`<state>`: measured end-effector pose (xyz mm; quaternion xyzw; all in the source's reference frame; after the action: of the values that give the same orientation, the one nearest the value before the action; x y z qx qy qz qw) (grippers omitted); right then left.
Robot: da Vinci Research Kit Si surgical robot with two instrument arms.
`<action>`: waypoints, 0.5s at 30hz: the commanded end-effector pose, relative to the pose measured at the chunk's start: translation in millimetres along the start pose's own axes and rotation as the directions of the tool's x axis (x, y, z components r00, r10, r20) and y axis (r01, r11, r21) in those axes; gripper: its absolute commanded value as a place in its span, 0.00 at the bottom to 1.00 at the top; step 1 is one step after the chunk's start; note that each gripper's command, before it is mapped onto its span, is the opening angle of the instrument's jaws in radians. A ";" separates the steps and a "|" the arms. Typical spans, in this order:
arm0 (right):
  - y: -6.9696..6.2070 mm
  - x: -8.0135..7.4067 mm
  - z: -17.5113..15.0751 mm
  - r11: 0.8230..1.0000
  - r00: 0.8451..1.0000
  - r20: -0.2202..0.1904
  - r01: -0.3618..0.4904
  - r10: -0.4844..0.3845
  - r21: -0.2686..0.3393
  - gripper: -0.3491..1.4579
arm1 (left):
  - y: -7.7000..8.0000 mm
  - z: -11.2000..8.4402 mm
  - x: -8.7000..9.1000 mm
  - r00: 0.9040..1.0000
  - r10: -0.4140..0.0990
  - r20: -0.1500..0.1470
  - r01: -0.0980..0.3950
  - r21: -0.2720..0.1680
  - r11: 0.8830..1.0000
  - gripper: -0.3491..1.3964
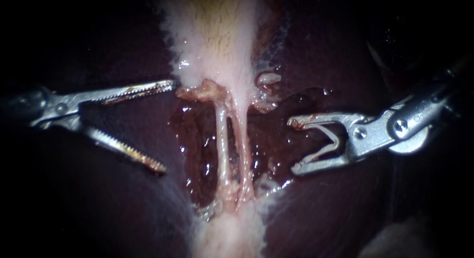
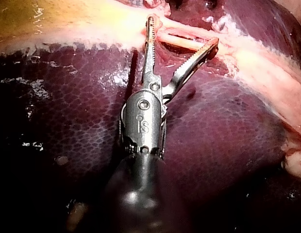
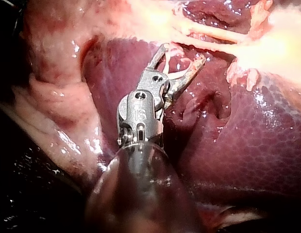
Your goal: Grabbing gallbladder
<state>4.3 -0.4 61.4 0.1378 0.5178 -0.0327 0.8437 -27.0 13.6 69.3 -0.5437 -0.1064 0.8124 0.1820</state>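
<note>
Bright steel tips on both. On left instrument: two long slim jaws, fine saw teeth along inner faces, teeth stained rusty brown. Round pivot pin at jaw base. Barrel-shaped wrist housing with small screw and engraved mark. Dark glossy shaft behind. On right instrument: shorter curved jaws, hooked tips smeared red, pale thin strip inside. Two round screws on wrist, dark shaft.

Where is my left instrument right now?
Endoscope view: left instrument comes in from the left, jaws open over the liver, upper jaw tip at the gallbladder edge, left of the tubes.
</note>
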 end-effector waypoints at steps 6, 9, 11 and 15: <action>0.0 0.0 0.1 1.000 1.000 0.001 0.000 0.000 -0.001 0.47 | -2.6 3.3 -0.8 0.997 -0.007 0.082 0.005 0.024 1.000 0.78; -0.1 0.0 0.2 1.000 1.000 0.002 0.001 -0.001 -0.004 0.47 | -3.9 4.4 -1.4 0.995 -0.009 0.101 0.005 0.044 0.999 0.74; -0.1 -0.1 0.3 1.000 1.000 0.002 0.001 -0.001 -0.004 0.47 | -4.5 4.6 -2.2 0.992 -0.015 0.123 0.008 0.053 0.999 0.70; -0.1 -0.1 0.4 1.000 1.000 0.002 0.001 -0.001 -0.004 0.47 | -5.1 4.4 -3.6 0.986 -0.058 0.157 0.046 0.074 0.996 0.60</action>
<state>4.5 -0.6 61.6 0.1357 0.5169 -0.0324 0.8446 -28.8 16.8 76.1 -0.4652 -0.1075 0.8517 0.2159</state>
